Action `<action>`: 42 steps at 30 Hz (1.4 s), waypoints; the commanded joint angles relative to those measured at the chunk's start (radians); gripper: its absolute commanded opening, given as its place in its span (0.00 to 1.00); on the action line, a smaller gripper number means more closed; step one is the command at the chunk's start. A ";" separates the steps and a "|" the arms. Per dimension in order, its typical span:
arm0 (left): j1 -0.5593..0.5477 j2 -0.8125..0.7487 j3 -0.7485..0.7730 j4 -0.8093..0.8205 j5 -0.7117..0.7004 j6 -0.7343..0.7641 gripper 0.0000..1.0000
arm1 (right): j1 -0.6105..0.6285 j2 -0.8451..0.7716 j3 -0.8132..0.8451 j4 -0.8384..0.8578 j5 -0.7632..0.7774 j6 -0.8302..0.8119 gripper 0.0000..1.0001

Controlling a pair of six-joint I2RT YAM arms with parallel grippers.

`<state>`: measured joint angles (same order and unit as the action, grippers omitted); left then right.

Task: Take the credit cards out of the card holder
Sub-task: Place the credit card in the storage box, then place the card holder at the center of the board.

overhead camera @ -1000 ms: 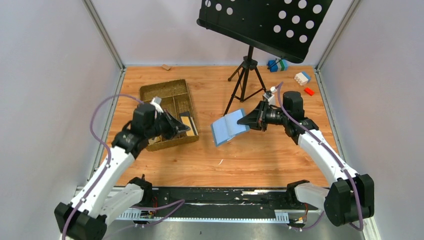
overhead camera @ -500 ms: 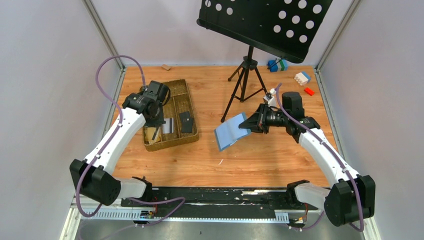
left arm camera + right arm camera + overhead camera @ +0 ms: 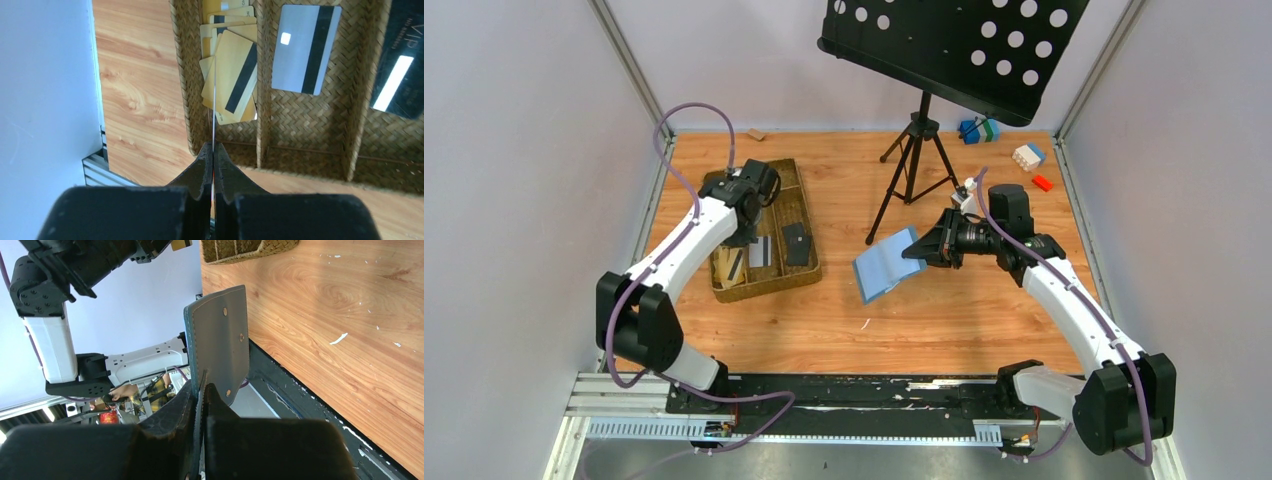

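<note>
Two credit cards lie in a woven tray [image 3: 190, 75] ahead of the left gripper [image 3: 213, 150]. The silver-grey card [image 3: 305, 49] has a black stripe and a small pale square. It sits in the middle compartment, ahead of the jaws and to their right. The black card [image 3: 395, 55] is in the next compartment, further right. It carries a white strip and the letters "VIP"; a line of smaller print beside them is too fine to read.

The left jaws are clenched on a thin card [image 3: 214, 100] seen edge-on, so its colour and face cannot be told. It points straight out from the jaws over the left compartment, where a loose heap of gold cards [image 3: 235, 75] with black stripes lies.

The card holder [image 3: 220, 340], blue with stitched edges and small snap studs, is pinched by one edge in the shut jaws of the right gripper [image 3: 202, 385]. It stands out in front of them above the wooden surface [image 3: 325, 315], well apart from the tray. Its far corner does not touch the wood.

Behind the right gripper stand a black music stand [image 3: 954, 45] and a few toy bricks [image 3: 1028, 155].
</note>
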<state>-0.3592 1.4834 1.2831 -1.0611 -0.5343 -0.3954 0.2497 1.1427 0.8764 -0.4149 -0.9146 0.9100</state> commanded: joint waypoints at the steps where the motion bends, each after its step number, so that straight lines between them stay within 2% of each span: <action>1: 0.017 0.057 -0.009 0.051 -0.077 -0.011 0.00 | -0.003 -0.027 0.042 0.014 -0.005 -0.013 0.00; 9: 0.055 0.175 -0.051 0.078 -0.097 -0.043 0.00 | -0.003 -0.041 0.030 0.013 -0.007 -0.013 0.00; 12: 0.095 0.211 -0.075 0.136 -0.054 -0.023 0.01 | -0.003 -0.044 0.025 0.011 -0.007 -0.014 0.00; 14: 0.106 0.230 -0.071 0.152 -0.020 -0.007 0.12 | -0.003 -0.046 0.019 0.014 -0.007 -0.010 0.00; 16: 0.106 0.232 -0.054 0.120 -0.007 -0.005 0.40 | -0.003 -0.048 0.019 0.012 -0.008 -0.008 0.00; 17: 0.106 0.218 -0.048 0.104 -0.004 -0.007 0.47 | -0.003 -0.049 0.021 0.008 -0.008 -0.011 0.00; 20: 0.106 0.127 -0.047 0.071 0.031 -0.008 0.54 | -0.003 -0.051 0.030 -0.002 -0.004 -0.022 0.00; 23: 0.106 -0.002 -0.034 0.037 0.165 -0.008 0.58 | -0.005 -0.048 0.032 0.004 -0.002 -0.021 0.00; 26: 0.105 -0.102 -0.021 0.011 0.354 -0.024 0.77 | -0.006 -0.042 0.026 0.020 -0.005 -0.014 0.00; 28: 0.105 -0.176 -0.042 0.036 0.533 -0.047 0.92 | -0.006 -0.040 0.015 0.044 -0.011 0.002 0.00; 31: 0.092 -0.309 -0.151 0.204 0.882 -0.163 1.00 | -0.006 -0.038 -0.017 0.146 -0.039 0.063 0.00; 34: 0.012 -0.441 -0.345 0.550 1.068 -0.449 1.00 | -0.006 -0.039 -0.053 0.252 -0.065 0.149 0.00; 36: -0.081 -0.512 -0.487 0.867 1.080 -0.677 1.00 | -0.006 -0.038 -0.057 0.275 -0.069 0.170 0.00; 38: -0.156 -0.542 -0.581 1.061 1.027 -0.811 1.00 | -0.006 -0.038 -0.061 0.300 -0.080 0.203 0.00; 42: -0.223 -0.548 -0.615 1.157 0.965 -0.872 1.00 | -0.004 -0.036 -0.091 0.423 -0.112 0.324 0.00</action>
<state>-0.5510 0.9565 0.6693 -0.2268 0.4221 -1.0645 0.2470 1.1164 0.8051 -0.1749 -0.9710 1.0958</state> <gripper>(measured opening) 0.998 0.056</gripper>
